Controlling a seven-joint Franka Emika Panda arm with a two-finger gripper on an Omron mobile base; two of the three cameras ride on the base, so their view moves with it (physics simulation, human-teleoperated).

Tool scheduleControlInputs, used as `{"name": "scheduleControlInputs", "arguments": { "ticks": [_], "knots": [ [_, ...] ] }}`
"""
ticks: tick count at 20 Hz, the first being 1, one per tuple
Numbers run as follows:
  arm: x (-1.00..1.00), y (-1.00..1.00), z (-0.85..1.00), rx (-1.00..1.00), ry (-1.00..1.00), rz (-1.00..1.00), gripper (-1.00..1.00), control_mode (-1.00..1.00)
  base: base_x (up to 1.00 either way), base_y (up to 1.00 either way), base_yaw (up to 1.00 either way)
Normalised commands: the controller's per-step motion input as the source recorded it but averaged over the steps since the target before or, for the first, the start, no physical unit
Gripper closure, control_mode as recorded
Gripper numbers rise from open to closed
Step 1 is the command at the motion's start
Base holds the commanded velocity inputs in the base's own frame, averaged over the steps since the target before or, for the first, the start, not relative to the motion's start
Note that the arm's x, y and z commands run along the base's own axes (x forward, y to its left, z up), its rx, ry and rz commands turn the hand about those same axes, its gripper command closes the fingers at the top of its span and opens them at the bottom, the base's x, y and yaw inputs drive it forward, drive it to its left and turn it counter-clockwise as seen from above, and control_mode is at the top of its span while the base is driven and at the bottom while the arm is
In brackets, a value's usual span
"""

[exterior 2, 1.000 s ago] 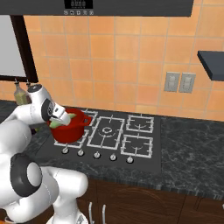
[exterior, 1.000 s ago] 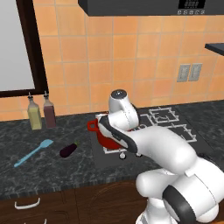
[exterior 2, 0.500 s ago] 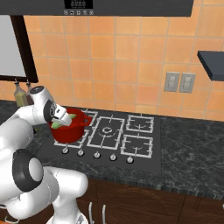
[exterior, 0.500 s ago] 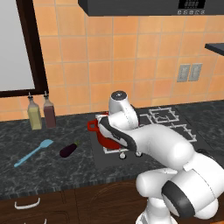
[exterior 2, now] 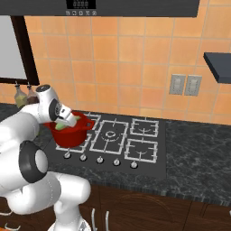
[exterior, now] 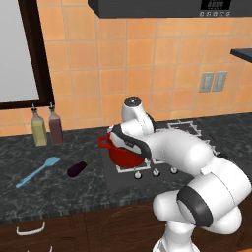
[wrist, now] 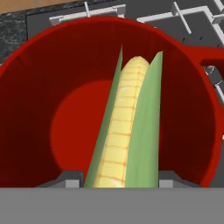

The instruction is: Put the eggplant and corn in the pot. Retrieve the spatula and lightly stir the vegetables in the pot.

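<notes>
The gripper is clamped on the corn, holding it over the open mouth of the red pot, which sits on the front left burner of the stove. The eggplant lies on the dark table just left of the stove. The light blue spatula lies farther left, toward the table's left edge, with two bottles standing by the back wall.
</notes>
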Motion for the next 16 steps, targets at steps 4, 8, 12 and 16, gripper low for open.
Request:
{"name": "scheduleControlInputs", "arguments": {
  "ticks": [4,8,12,16],
  "knots": [
    [0.13,0.0,-0.05,0.0,0.0,0.0,1.0,-1.0,0.0,0.0,0.0],
    [0.14,0.0,-0.17,0.0,0.0,0.0,1.0,-1.0,0.0,0.0,0.0],
    [0.09,0.0,-0.17,0.0,0.0,0.0,1.0,-1.0,0.0,0.0,0.0],
    [0.16,0.0,-0.14,0.0,0.0,0.0,1.0,-1.0,0.0,0.0,0.0]
  ]
}}
